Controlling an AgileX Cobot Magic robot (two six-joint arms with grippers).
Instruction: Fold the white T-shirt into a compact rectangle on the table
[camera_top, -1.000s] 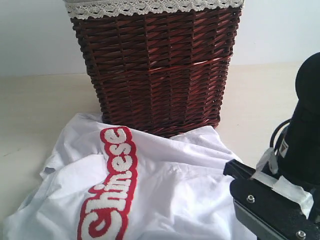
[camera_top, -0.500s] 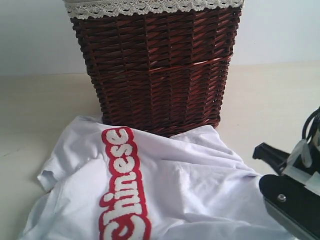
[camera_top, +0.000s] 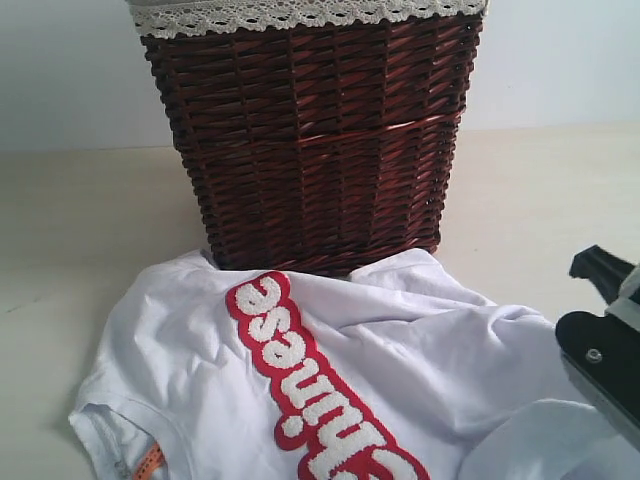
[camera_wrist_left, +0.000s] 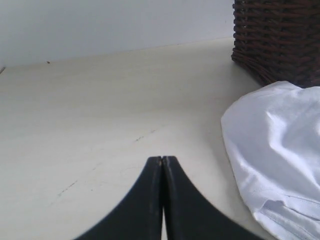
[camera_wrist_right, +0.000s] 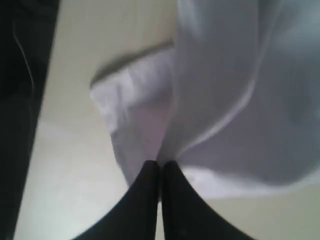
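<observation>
Jaws on the left gripper (camera_wrist_left: 162, 160) are pressed flat together with nothing between them. That arm sits low over bare counter (camera_wrist_left: 90, 125), nose pointed toward the pale wall (camera_wrist_left: 100, 25). It isn't touching the white T-shirt (camera_top: 430, 350), though a rounded edge of the cloth lies near it in the wrist view. Over on the right gripper (camera_wrist_right: 161, 164) the jaws are clenched too, and as far as I can tell they're pinching a fold of the shirt. White fabric comes right out of the tips and spreads away from them, a bit blurry. In the exterior view that arm only shows as a black chunk at the lower right edge, tilted, with a lifted flap of shirt just below it. The left arm doesn't show there at all. The shirt itself is spread loose and rumpled on the counter, not folded into anything neat. Its far edge is bunched right up against the foot of the dark wicker basket (camera_top: 310, 140), which stands upright behind it with white lace trim (camera_top: 300, 14) round the top. A red band (camera_top: 310, 390) with fuzzy white letters runs diagonally across the cloth toward the bottom edge of the view. One small orange neck tag (camera_top: 148, 462) peeks out at the lower left corner of the shirt.
</observation>
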